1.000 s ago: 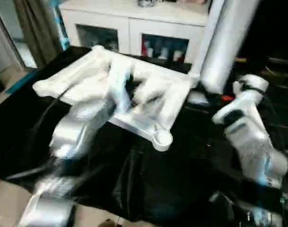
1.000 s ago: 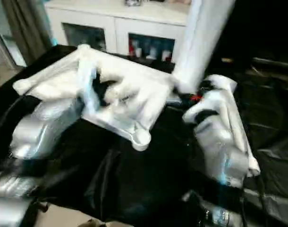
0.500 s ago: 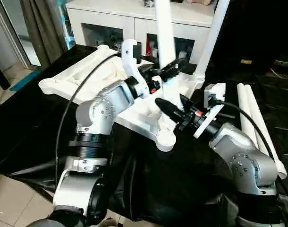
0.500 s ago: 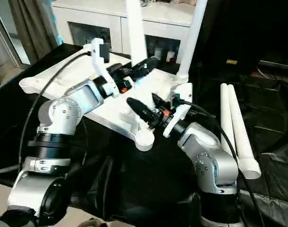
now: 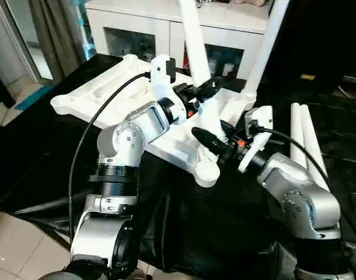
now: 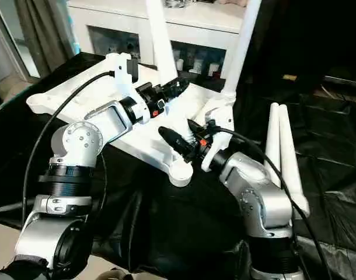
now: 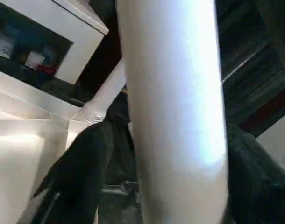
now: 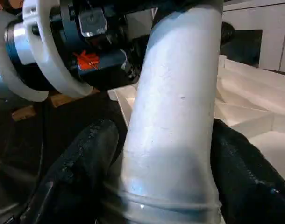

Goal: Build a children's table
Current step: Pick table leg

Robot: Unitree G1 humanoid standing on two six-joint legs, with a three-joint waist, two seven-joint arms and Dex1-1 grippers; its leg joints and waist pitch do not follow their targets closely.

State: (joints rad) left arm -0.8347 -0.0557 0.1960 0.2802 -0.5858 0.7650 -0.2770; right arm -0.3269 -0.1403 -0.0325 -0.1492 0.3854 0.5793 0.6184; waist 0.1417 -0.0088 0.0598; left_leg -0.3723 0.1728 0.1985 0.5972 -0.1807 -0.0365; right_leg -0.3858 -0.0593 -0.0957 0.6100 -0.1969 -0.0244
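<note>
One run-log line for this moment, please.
stage: leg fitting | left gripper: around tilted leg | right gripper: around its base | table top: upside down | one leg fitted | spare legs: lying

Table top upside down, two legs up, two spare.
White top (image 5: 102,93) lying ribbed side up on black cloth; one leg (image 5: 265,44) upright in far corner socket, second leg (image 5: 192,41) tilted by near right corner socket; two loose legs (image 5: 306,140) side by side, right of top.
</note>
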